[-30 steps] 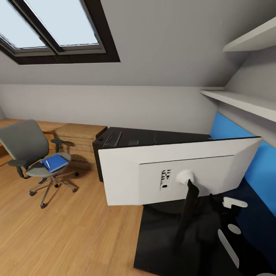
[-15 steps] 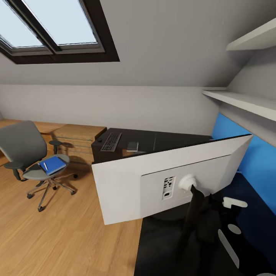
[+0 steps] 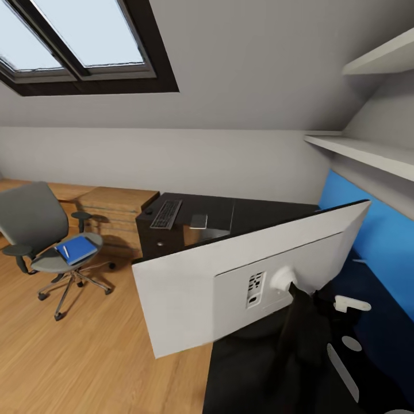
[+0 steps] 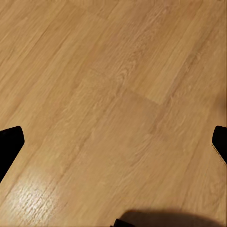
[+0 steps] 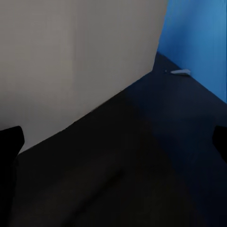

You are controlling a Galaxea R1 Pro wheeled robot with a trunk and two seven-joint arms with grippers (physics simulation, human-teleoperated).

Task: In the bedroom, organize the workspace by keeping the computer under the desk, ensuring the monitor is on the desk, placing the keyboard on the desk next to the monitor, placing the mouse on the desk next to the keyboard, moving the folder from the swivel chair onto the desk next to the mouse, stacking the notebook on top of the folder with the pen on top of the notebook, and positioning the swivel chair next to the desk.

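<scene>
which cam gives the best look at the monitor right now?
Head view: the monitor shows nearly whole from behind, grey-white back, port panel and black stand, tilted over the desk. The right wrist view catches just a plain pale slab of it above the dark desktop. The left wrist view looks down at wood floor.

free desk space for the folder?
Bare black desk top runs from the notebook, beside the keyboard, to the blue wall panel. The near end is crowded by the tilted monitor. Folder sits on the swivel chair.
</scene>
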